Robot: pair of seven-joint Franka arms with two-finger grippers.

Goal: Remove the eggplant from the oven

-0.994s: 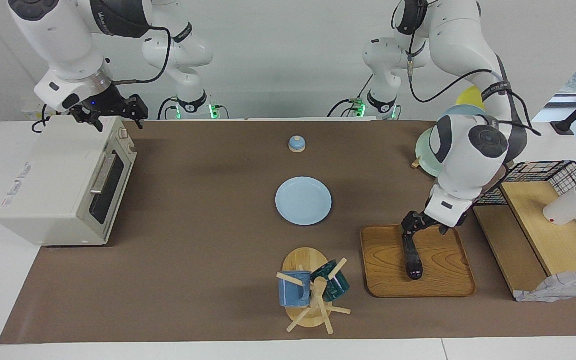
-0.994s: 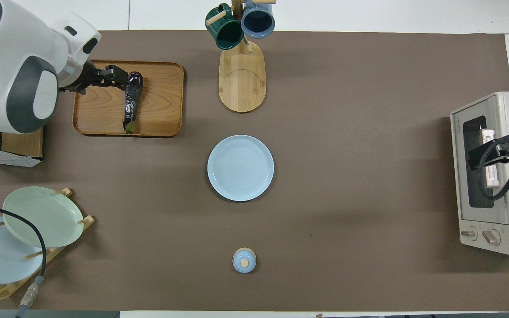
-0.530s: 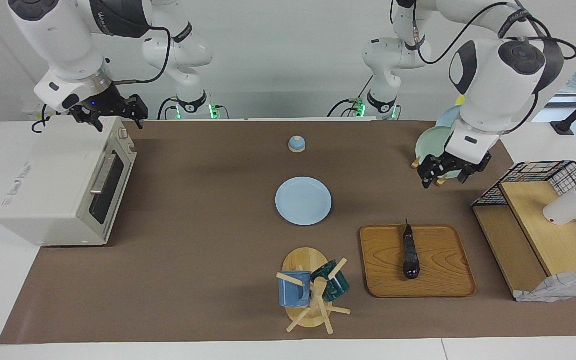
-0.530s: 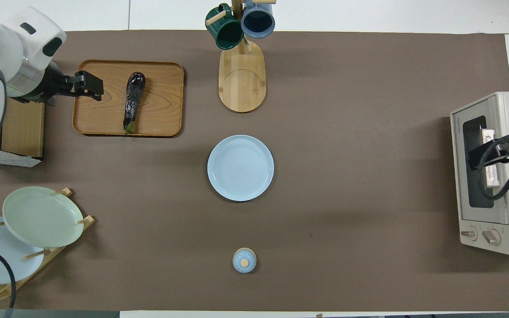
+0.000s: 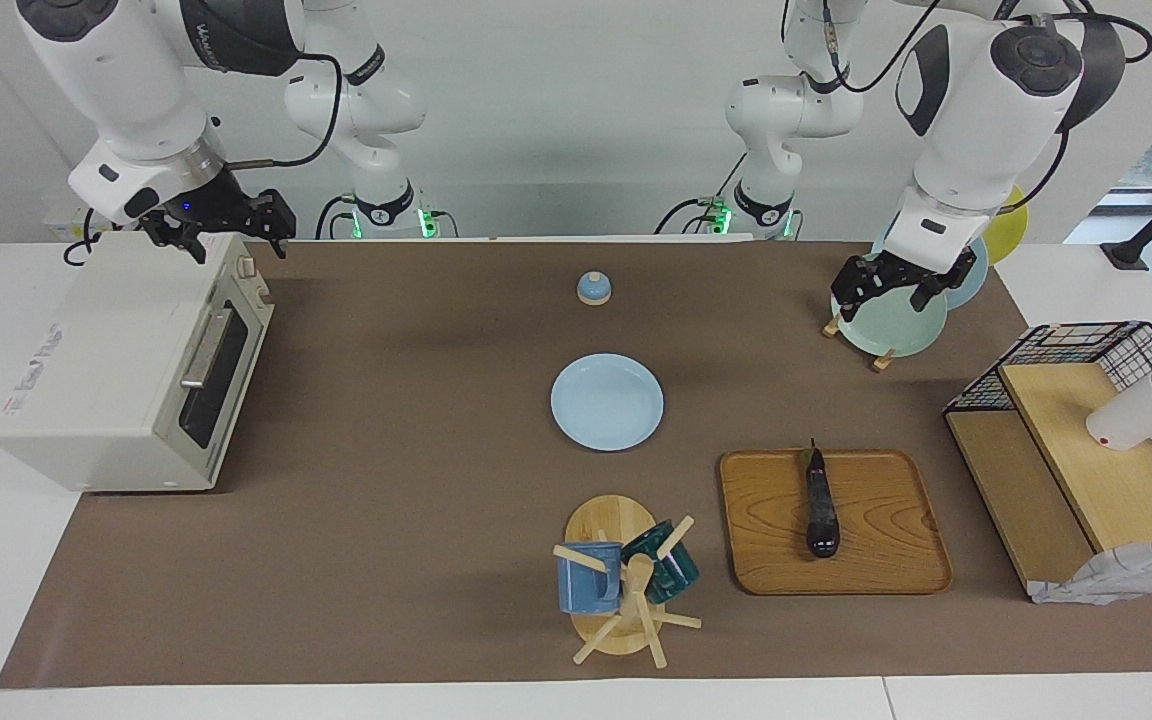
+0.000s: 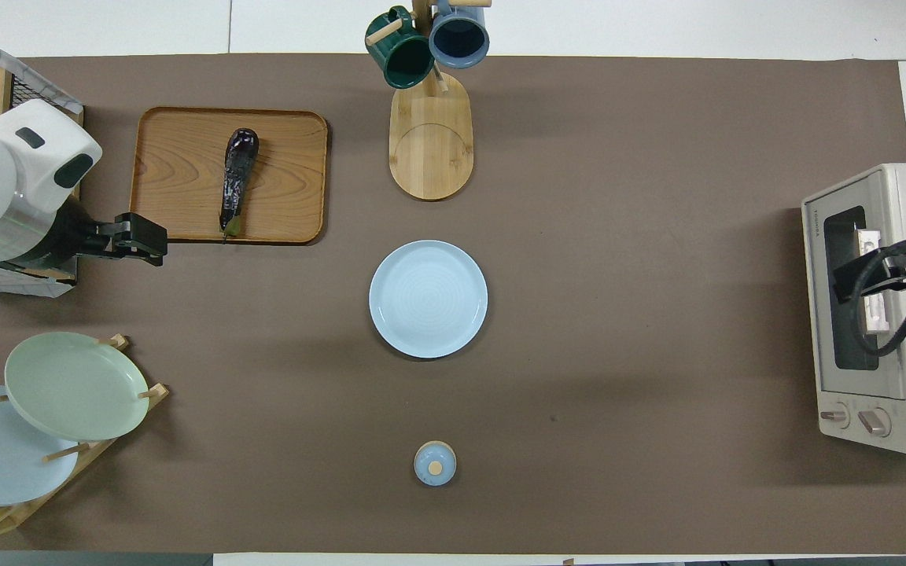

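**Eggplant out of oven, lying on tray; arms clear**

Progress: the eggplant [image 5: 820, 508] lies flat on the wooden tray [image 5: 896, 560], toward the left arm's end of the surface, well apart from the oven [image 5: 126, 370] at the right arm's end. Oven door looks closed, bar handle flush against the front. Judged from this, the take-out is done; nothing plainly left except the arms parking.

End effectors: left end effector [image 5: 894, 284] hangs in the air over the mat just off the tray's corner, fingers spread, released, carrying nothing. Right end effector [image 5: 219, 225] hovers over the middle of the oven's door side, also released and empty. Neither touches a task item.

Materials and shapes:
- Eggplant: slender, glossy dark purple-black skin with highlights, thin stem end pointing toward the robots.
- Tray: rounded-corner rectangle, warm wood with visible grain, shallow raised rim.
- Oven: boxy, cream-white matte shell, dark glass window, metal bar handle, two knobs at the end nearer the robots.
- Surface covering: flat brown mat, matte.
- Blue plate [image 5: 607, 402]: round, smooth glaze, mid-surface, empty.
- Mug stand [image 5: 626, 590]: oval wooden base with pegs, one blue and one dark green mug hung on it.
- Small blue lidded piece [image 5: 593, 288] with a wood knob, nearer the robots than the plate.
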